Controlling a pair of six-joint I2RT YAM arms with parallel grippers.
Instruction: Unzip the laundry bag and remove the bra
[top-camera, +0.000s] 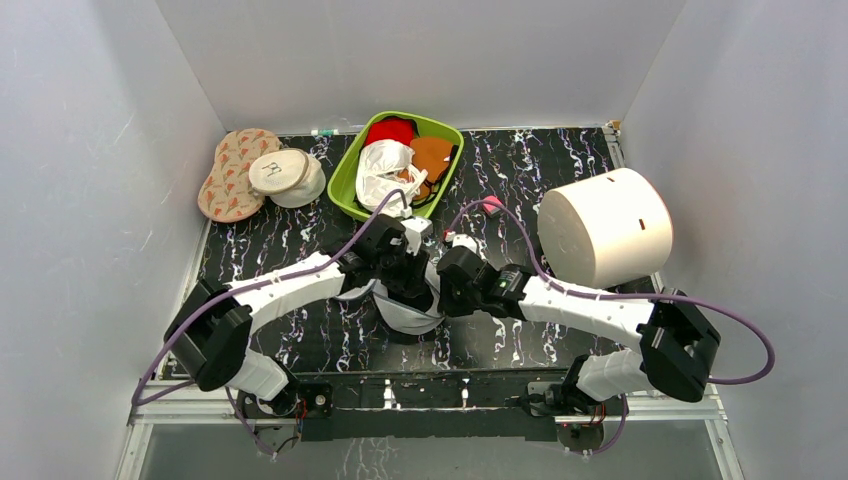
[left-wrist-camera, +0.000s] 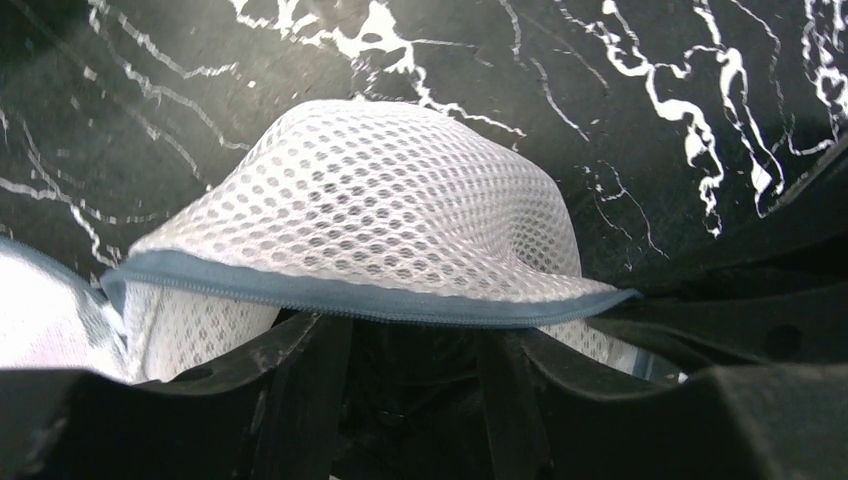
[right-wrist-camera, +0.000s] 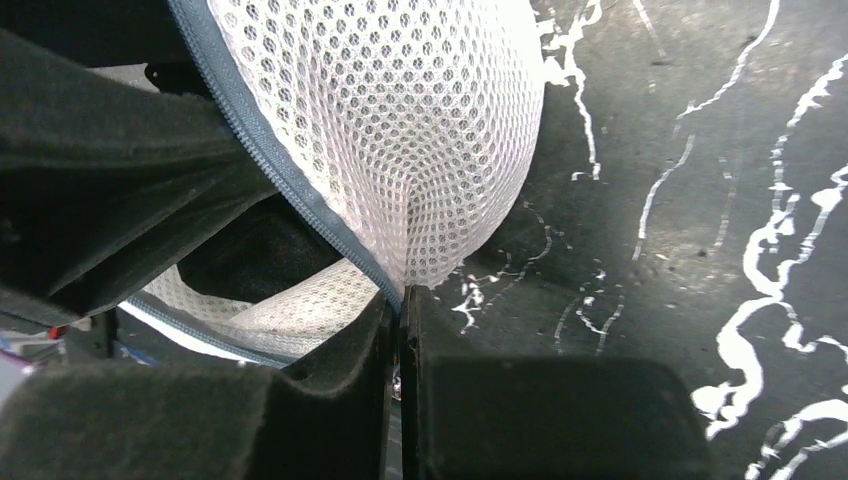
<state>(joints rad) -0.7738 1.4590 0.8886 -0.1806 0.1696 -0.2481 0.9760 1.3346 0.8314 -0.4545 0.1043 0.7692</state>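
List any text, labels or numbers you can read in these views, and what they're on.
No text reads clearly.
The black mark on the cream round cap: too small and blurred to read.
On the laundry bag, no label or print shows in either wrist view.

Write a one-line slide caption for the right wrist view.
Right hand shut on the grey zipper rim of the mesh laundry bag, black table beneath.
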